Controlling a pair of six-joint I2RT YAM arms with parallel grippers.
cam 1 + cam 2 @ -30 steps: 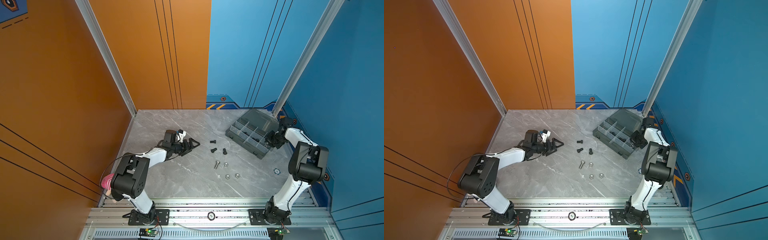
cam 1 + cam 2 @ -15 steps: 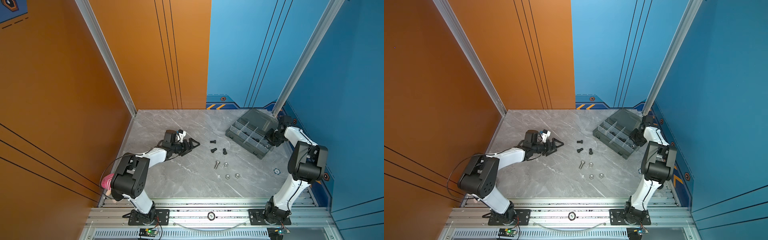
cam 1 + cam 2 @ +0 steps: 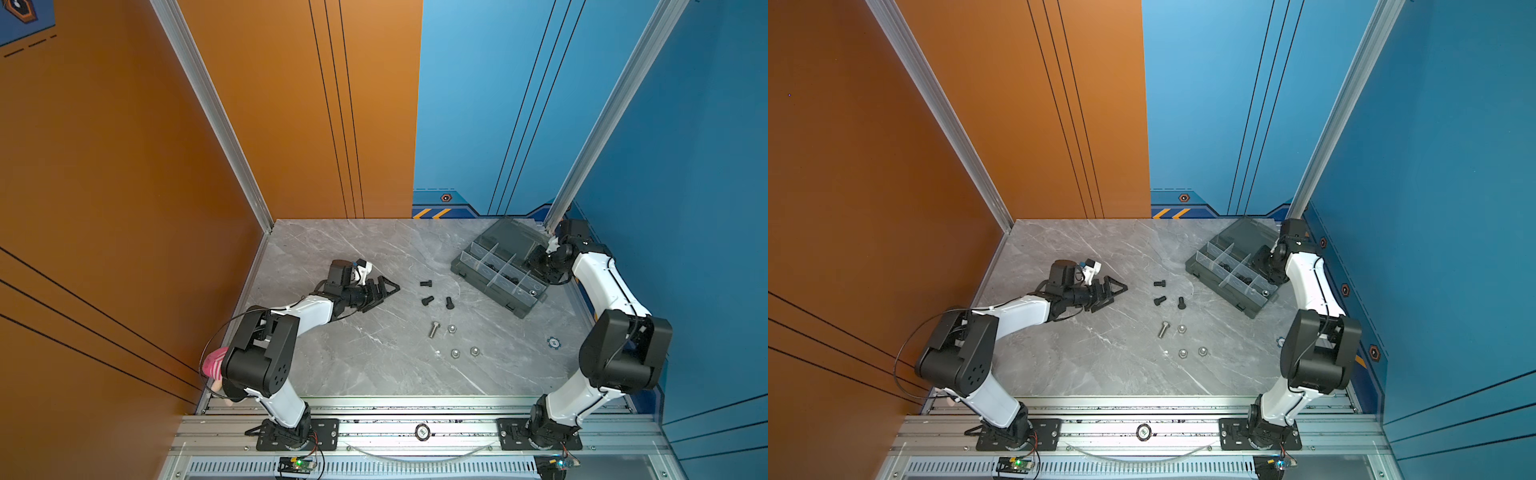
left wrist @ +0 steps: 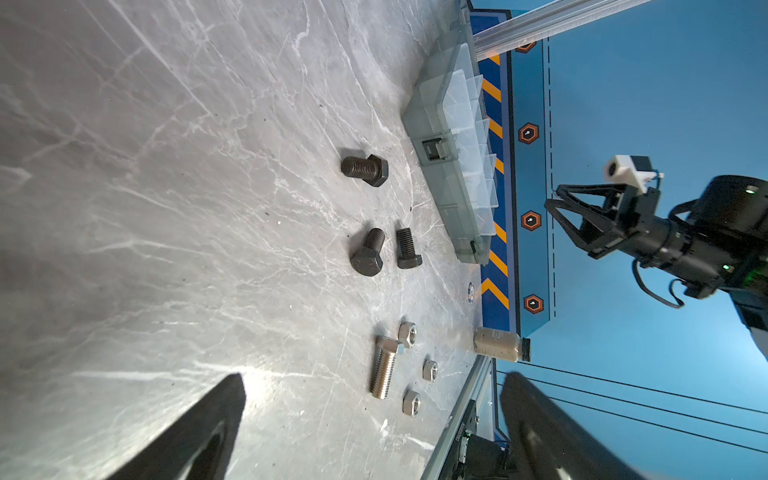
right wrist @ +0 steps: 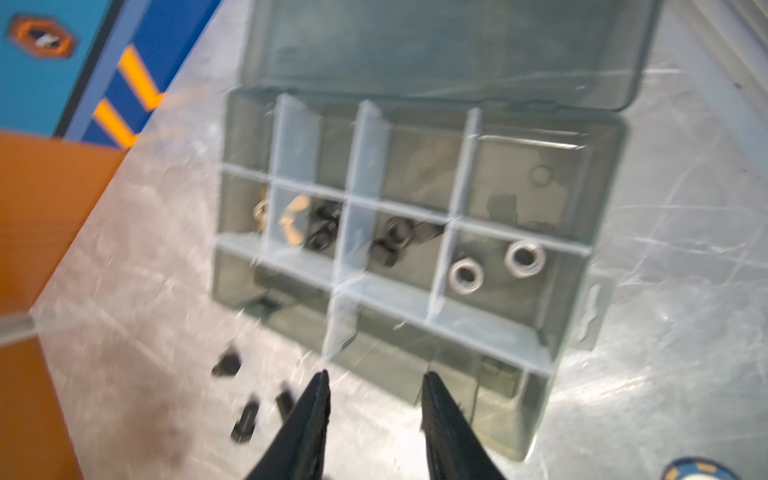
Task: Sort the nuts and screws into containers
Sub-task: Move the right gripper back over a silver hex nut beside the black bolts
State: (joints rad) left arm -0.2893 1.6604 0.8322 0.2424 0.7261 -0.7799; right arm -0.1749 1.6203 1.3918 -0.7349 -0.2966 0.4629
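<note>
Grey tabletop (image 3: 353, 365); brass nuts (image 5: 295, 220) seen right-wrist only.

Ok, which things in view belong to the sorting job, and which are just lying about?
Job: three black bolts, silver bolt, three loose silver nuts, organiser box, sorted nuts in its compartments.
Lying about: blue round disc, pink striped cloth.

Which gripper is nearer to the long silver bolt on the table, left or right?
Left. The left gripper sits low over the table, a short way from the silver bolt. The right gripper is at the organiser box, clearly farther off.
</note>
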